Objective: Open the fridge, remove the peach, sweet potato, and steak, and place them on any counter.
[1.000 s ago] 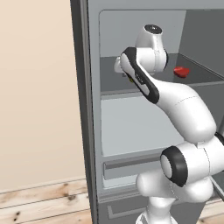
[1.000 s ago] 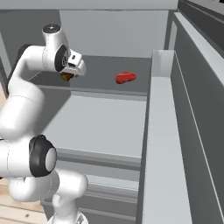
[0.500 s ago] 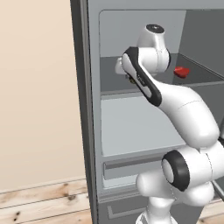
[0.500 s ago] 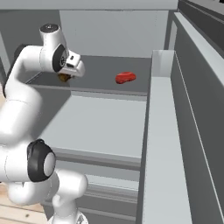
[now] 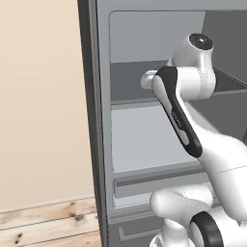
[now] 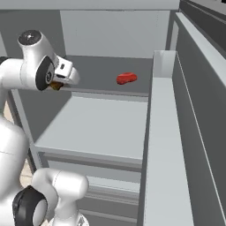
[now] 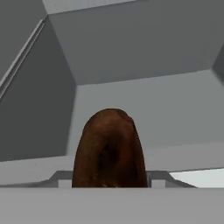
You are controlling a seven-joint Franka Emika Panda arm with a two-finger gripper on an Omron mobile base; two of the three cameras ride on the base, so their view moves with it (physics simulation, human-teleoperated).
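The fridge [image 6: 194, 132] stands open, its door swung wide to the right, which is why the arm can reach straight in to the upper shelf [image 6: 101, 70]. The gripper [image 6: 56, 85] sits at the shelf's left end, and in the hand view a brown, oblong sweet potato [image 7: 109, 151] fills the space right in front of the camera, between where the fingers rise. It looks pinched there: the jaws are drawn in against its sides, not fully together, because the lump keeps them apart. From the right base view a bit of brown-orange shows just under the hand, at the shelf's front edge, so I judge the potato is gripped, lifted and on its way out.

The steak [image 6: 126, 78] lies flat further right on the same shelf, well apart from the hand, untouched. I cannot see the peach.

The hand points down, probably so the fingers can close on the potato's flanks. Next it likely needs to draw back out past the door edge without knocking the shelf lip.
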